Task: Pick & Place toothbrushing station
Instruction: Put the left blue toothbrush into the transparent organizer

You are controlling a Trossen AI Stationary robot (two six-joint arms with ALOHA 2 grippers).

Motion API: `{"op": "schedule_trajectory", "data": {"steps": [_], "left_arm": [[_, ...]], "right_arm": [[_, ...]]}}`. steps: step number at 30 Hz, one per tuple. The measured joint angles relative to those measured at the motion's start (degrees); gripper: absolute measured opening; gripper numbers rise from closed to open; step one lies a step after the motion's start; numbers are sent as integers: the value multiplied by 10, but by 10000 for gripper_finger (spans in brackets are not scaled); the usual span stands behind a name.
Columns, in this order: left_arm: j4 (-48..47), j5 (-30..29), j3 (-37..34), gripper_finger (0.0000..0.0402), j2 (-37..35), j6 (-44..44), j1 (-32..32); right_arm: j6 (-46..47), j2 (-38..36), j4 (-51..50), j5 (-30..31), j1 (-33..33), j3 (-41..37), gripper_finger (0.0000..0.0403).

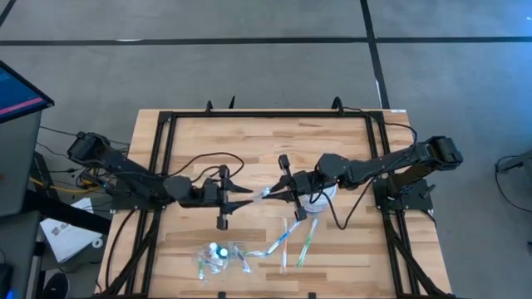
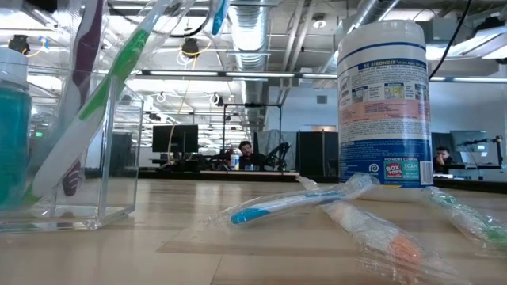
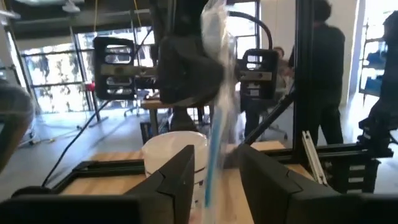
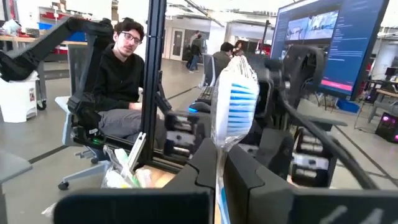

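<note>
Right tool (image 4: 214, 163) clamps the wrapped brush (image 4: 233, 102) at counter centre; left tool (image 3: 214, 171) stands parted around it — a snag at withdrawal could tug it loose.

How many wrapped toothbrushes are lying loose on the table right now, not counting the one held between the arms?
3 that I can make out: one angled left of the group, one upright in the middle, one with green accents on the right. The clear box may hide more.
</note>
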Motion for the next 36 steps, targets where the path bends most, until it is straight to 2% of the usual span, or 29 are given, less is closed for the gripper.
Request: {"op": "schedule_trajectory", "data": {"steps": [4,10,16,24,28,36], "left_arm": [[-101,-28,53,139,0,-13,2],[-208,-30,124,160,0,-17,2],[-277,-38,153,168,0,-44,4],[-277,-20,153,163,0,-60,24],[-277,9,153,153,0,-73,33],[-277,11,153,97,0,-73,35]], "right_arm": [[0,0,-8,11,0,0,0],[0,0,-14,11,0,0,0],[0,0,-17,13,0,0,0],[0,0,-17,25,0,0,0],[-3,0,-17,28,-1,0,0],[-5,0,-19,28,-1,0,0]]}}
